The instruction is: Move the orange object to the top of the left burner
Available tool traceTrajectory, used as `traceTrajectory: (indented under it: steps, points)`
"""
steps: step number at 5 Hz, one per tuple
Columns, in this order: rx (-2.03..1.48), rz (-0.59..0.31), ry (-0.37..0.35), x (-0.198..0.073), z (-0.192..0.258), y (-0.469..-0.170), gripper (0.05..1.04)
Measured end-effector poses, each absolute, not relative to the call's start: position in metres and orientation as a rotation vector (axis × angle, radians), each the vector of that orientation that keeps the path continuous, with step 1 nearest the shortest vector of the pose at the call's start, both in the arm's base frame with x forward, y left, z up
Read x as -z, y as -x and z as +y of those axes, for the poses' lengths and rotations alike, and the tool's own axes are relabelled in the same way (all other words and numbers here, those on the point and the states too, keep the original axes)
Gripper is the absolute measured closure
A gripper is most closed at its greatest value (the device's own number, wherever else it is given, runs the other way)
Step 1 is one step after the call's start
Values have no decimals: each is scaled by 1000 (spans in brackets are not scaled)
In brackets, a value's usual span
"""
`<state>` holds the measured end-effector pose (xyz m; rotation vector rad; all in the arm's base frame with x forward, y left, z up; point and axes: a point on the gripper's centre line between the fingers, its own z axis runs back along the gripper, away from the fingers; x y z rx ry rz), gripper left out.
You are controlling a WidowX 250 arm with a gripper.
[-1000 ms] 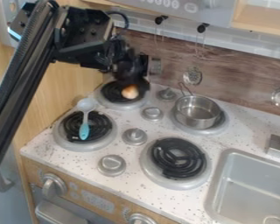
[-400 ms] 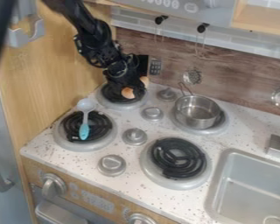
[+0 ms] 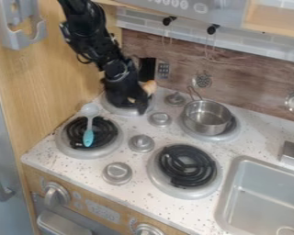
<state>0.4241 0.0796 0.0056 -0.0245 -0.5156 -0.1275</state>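
Camera view puts the fingers point(image 3: 141, 107) at the orange object point(image 3: 150, 86), whether spread or pinching I cannot tell

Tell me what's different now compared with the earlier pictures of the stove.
The arm has swung, and its gripper has come lower over the back-left burner, covering part of the orange object; whether it grips it, I can't tell. The spoon and metal pot stayed put.
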Motion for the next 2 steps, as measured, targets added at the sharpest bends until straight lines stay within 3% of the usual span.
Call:
traceTrajectory:
  steps: [1,2]
  points:
    - [192,-279,-39,6,77,-395,83]
    - [265,-204,-80,-8,68,-400,83]
